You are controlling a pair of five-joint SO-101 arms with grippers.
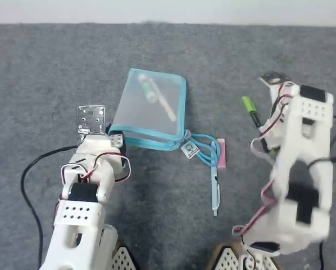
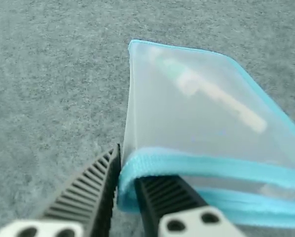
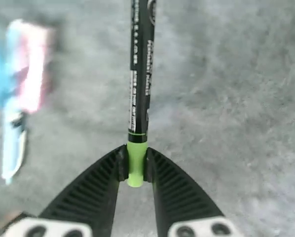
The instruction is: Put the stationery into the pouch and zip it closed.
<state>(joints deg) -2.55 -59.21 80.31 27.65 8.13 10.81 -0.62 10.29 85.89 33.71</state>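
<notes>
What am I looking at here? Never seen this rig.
Two robot arms at a grey table. One picture looks down from above; the other two come from cameras on the arms' wrists. The left gripper pinches the edge of the clear, blue-trimmed pouch, which holds a white stick. The right gripper is clamped on a black marker with a green end. A blue pen and a pink eraser lie on the table between the arms.

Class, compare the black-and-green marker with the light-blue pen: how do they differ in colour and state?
Colour: the marker is black with a green end; the pen is light blue. State: the right tool is shut on the marker's green end, while the pen lies free on the grey mat, beside a pink eraser. Both are slender and outside the pouch.
</notes>
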